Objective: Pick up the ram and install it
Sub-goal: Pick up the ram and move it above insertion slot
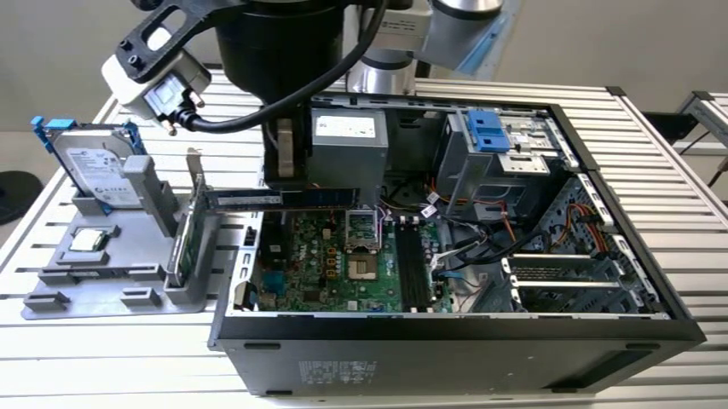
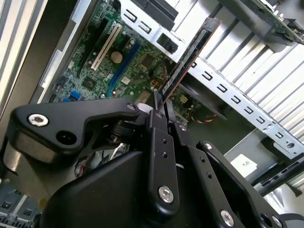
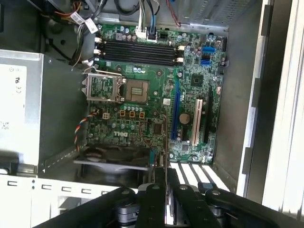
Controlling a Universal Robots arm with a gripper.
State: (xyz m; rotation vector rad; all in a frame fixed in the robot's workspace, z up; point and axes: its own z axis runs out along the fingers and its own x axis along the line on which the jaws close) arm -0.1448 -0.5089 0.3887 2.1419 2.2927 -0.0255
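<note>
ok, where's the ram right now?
In the exterior view the ram is clamped in the gripper, held level above the motherboard's left edge, beside the green card standing in the grey holder.

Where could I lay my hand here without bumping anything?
Free: slatted table between the grey parts holder and the exterior view's bottom edge. Crowded: inside the computer case, cables by the drive cage, and beside the holder, where the claw grips the ram.

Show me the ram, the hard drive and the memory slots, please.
ram point(image 1: 324, 197): exterior view, on its dark flat side.
hard drive point(image 1: 94, 166): exterior view, on its label.
memory slots point(image 3: 137, 50): first wrist view, middle of the black rows.
</note>
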